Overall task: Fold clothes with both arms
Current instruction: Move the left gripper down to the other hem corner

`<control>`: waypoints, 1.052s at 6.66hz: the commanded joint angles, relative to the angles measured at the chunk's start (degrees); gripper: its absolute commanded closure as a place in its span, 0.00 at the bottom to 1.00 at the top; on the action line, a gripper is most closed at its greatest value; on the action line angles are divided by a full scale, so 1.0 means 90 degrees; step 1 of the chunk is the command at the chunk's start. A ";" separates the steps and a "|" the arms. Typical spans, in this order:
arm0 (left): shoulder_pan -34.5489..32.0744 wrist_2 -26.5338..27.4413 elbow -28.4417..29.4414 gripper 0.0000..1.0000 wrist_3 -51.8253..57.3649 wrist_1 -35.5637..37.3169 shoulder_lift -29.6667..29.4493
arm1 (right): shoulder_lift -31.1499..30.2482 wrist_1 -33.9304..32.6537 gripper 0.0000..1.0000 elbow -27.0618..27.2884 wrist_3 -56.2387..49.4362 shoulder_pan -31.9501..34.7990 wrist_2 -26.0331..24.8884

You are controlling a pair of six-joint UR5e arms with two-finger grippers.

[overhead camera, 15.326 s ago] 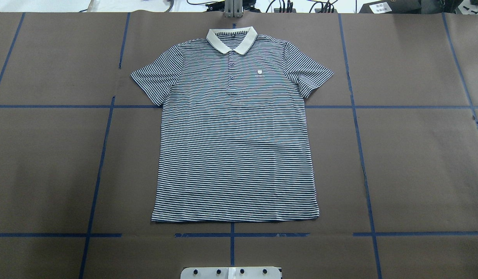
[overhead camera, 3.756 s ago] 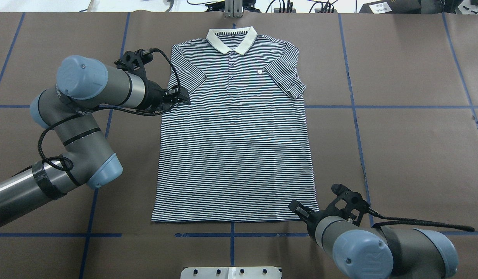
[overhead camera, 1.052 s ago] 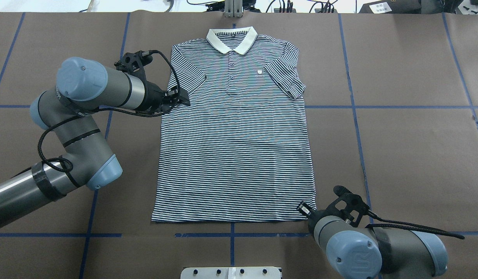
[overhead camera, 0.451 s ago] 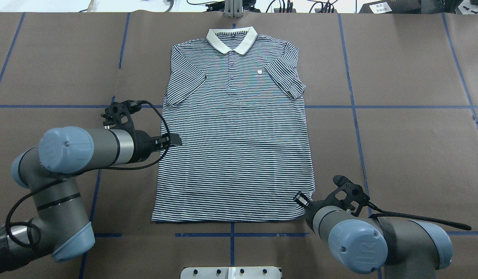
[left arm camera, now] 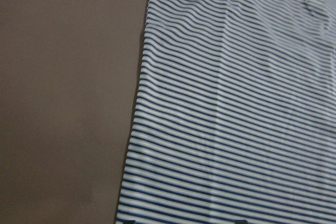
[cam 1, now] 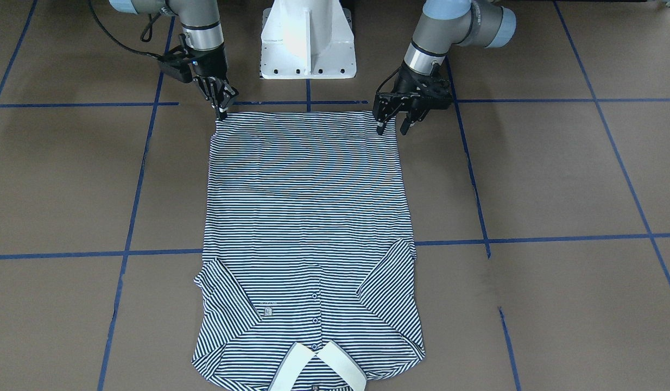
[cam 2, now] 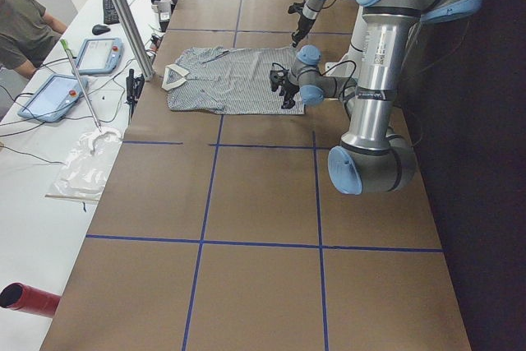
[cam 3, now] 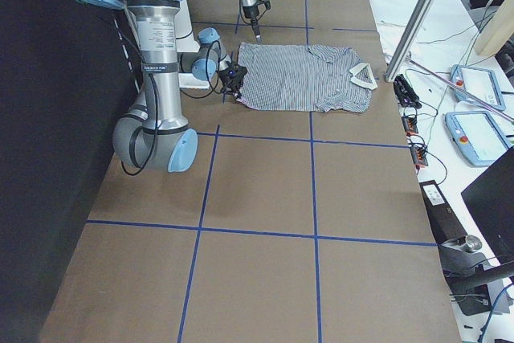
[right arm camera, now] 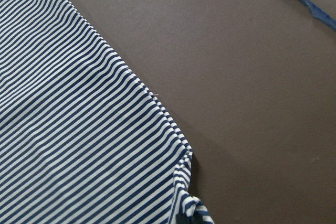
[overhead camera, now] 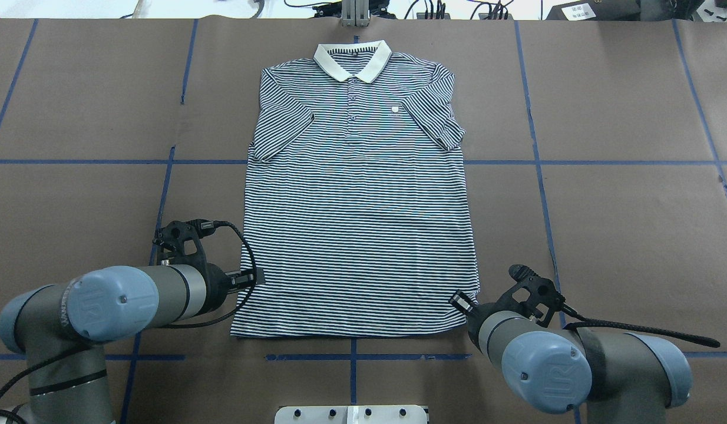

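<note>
The striped polo shirt (overhead camera: 357, 224) lies flat, cream collar (overhead camera: 353, 62) at the far side, both sleeves folded in over the chest. My right gripper (cam 1: 222, 111) is shut on the hem corner nearest the robot; the right wrist view shows that corner (right arm camera: 189, 208) bunched up. My left gripper (cam 1: 392, 124) is open, and its fingers are above the shirt's side edge, short of the other hem corner. From overhead, the left gripper (overhead camera: 254, 277) sits at the shirt's left edge and the right gripper (overhead camera: 461, 303) at the lower right corner. The left wrist view shows only striped cloth (left arm camera: 236, 103), brown table and a bit of blue tape.
The white pedestal base (cam 1: 308, 38) stands just behind the hem. Blue tape lines (overhead camera: 546, 235) cross the brown table cover. An aluminium post (cam 2: 123, 14), tablets (cam 2: 57, 92) and a seated person (cam 2: 25, 26) are beyond the collar end.
My left arm has left the folded left sleeve and travelled back along the shirt's edge toward the near hem corner. The right hem corner has puckered slightly inward at the right gripper.
</note>
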 commanded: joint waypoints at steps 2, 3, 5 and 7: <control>0.0242 -0.0400 -0.0089 0.36 -0.0044 0.0745 0.0022 | 0.0071 -0.0134 1.00 0.0008 -0.0013 -0.0034 0.0005; 0.0339 -0.0413 -0.0021 0.37 -0.0092 0.0766 0.0031 | 0.0071 -0.0134 1.00 0.0008 -0.0013 -0.0053 0.0005; 0.0369 -0.0597 -0.0030 0.52 -0.0093 0.0766 0.0022 | 0.0071 -0.0134 1.00 0.0008 -0.0013 -0.0053 0.0005; 0.0379 -0.0667 -0.0060 0.56 -0.0083 0.0766 0.0022 | 0.0091 -0.0134 1.00 0.0018 -0.0013 -0.0044 0.0005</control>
